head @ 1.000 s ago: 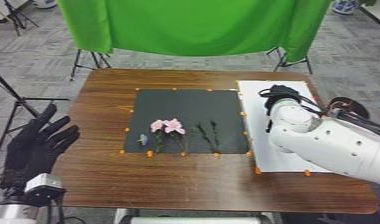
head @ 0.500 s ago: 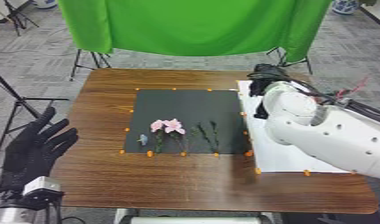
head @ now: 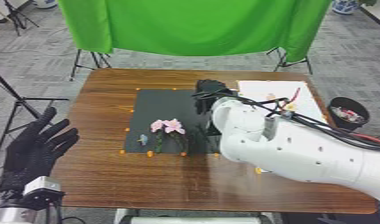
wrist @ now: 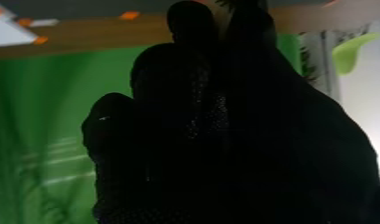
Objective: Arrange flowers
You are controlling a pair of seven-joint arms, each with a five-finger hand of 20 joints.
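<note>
Green cloth, hung behind a brown wooden table; grey carpet beyond. My right hand, black glove: over the far right part of the dark mat. Condition, by the right wrist view: fingers curled, set apart from the thumb by a narrow gap, with a green sprig at the tips — whether touched or merely behind, I cannot tell.

Next outward, my white right arm with its black cables: laid across the view of the mat's right side and much of the white sheet, so both are partly hidden from me. On that sheet, past the cables, one yellow item, blurred.

On the mat, nearer me and to the left of the hand: two pink flowers, side by side, stems toward me; one small blue bloom, at their left. Orange markers around the mat's border.

Off the table's right edge, one dark round bin with scraps inside. Off the left edge, my left hand — raised, relaxed, fingers spread.
</note>
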